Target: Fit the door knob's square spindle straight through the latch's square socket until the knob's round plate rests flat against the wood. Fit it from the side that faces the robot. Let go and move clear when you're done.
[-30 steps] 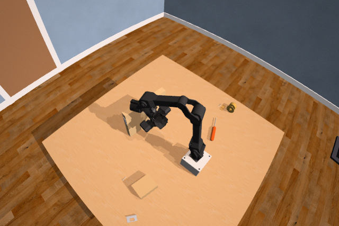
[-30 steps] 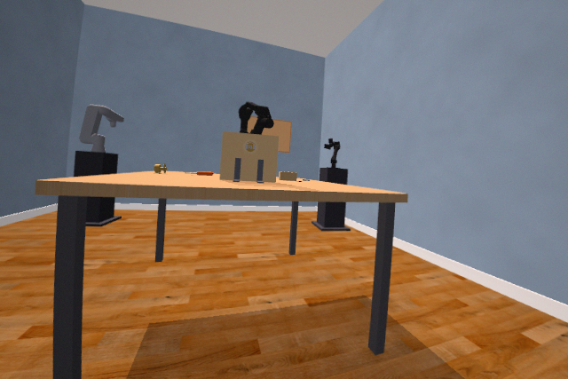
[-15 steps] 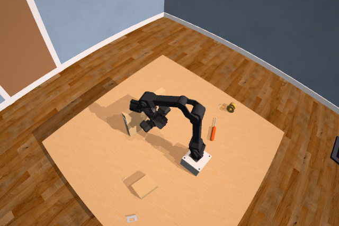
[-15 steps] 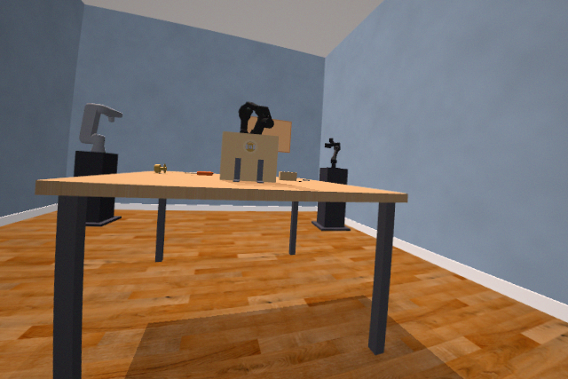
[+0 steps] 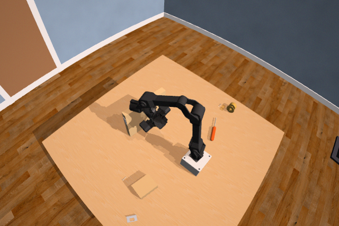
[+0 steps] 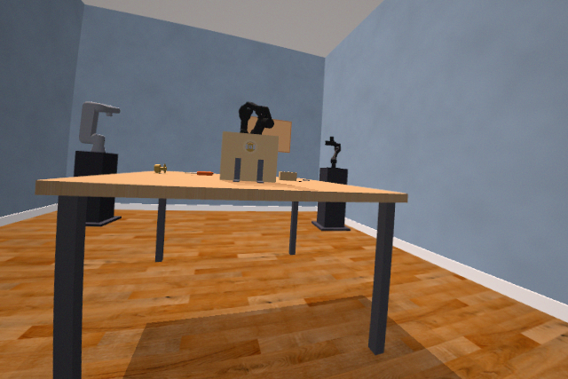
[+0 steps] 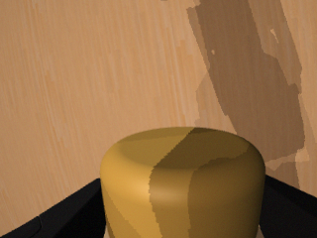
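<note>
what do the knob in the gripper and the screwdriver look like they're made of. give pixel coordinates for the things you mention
The knob [image 7: 182, 183] looks like satin brass: yellow-gold with a soft highlight, though painted metal is possible. The screwdriver [image 5: 213, 133] [image 6: 205, 173] seems to have a smooth orange-red plastic handle and, from its pale grey look, a metal shaft.

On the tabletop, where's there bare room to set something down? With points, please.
One bare patch lies between the flat wooden block [image 5: 144, 186] [image 6: 287, 176] and the robot's white base [image 5: 203, 160]; another between that base and the table's right corner. It's crowded at the upright wooden board [image 5: 133, 131] [image 6: 249, 161], under the gripper [image 5: 157, 111].
</note>
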`<state>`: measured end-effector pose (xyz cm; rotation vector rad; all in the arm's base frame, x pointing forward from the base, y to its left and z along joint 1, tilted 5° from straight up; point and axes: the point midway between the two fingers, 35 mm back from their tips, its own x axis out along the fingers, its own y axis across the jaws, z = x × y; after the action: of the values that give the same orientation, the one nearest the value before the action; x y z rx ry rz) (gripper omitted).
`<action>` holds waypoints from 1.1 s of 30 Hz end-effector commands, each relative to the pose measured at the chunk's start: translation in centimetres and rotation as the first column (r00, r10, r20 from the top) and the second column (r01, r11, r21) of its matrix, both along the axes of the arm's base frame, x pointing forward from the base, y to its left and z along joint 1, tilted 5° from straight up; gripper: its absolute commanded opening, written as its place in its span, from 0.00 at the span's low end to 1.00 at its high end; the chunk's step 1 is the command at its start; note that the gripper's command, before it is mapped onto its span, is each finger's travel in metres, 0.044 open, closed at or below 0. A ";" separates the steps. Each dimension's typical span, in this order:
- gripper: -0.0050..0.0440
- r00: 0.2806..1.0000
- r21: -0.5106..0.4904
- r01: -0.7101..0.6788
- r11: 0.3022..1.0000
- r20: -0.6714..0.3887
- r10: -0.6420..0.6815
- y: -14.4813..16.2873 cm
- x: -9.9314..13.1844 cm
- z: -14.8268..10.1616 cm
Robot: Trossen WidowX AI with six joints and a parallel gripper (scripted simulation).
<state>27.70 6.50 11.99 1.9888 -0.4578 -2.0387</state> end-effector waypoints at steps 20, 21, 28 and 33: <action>0.10 1.000 0.002 -0.001 1.000 0.015 0.001 0.0 0.3 0.4; 0.10 1.000 0.002 -0.001 1.000 0.015 0.001 0.0 0.3 0.4; 0.10 1.000 0.002 -0.001 1.000 0.016 0.001 -0.1 0.2 0.4; 0.10 1.000 0.002 -0.001 1.000 0.018 0.001 -0.1 0.1 0.4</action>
<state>27.70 6.49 12.00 1.9881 -0.4563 -2.0391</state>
